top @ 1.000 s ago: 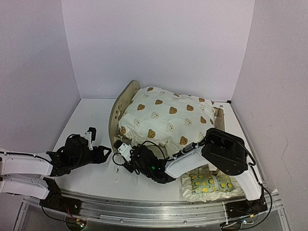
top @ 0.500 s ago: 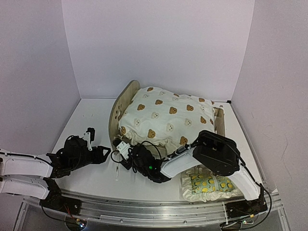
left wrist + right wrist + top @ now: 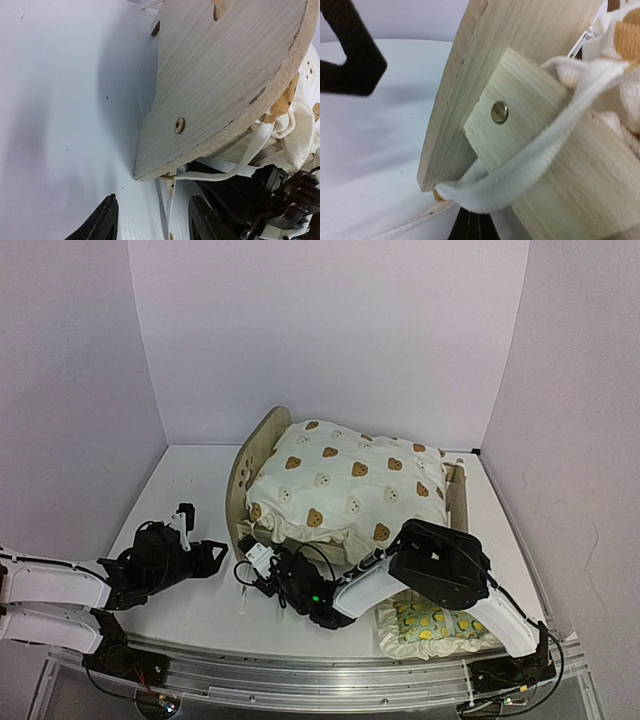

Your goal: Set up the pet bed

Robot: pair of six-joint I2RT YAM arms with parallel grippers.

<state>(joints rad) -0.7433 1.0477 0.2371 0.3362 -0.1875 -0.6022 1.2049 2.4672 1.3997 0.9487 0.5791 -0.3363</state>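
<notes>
First, at the near right of the counter [image 3: 190,485], we find the green lemon-print pillow [image 3: 435,623]. It lies flat just in front of the pet bed [image 3: 252,455] and is partly covered by the right arm.

Next, at the near left, the left tool [image 3: 218,551] sits low over the counter and points at the near lower corner of the headboard. Its fingers [image 3: 102,224] stand apart, and nothing is clamped between them. In the left wrist view, a thin white strap lies on the counter just beyond the gap.

The right tool [image 3: 472,226] is at that same corner, reaching across from the right. Its fingers are closed together. A white tie [image 3: 520,170] from the cushion loops around the frame's corner block and meets the fingertips. We cannot tell whether the tie is pinched.

Beyond both tools, the pet bed stands mid-counter, towards the back wall. Its rounded headboard is upright on the left side. The cream bear-print cushion [image 3: 345,485] lies on the frame and bulges above the rails. It hides the base.
</notes>
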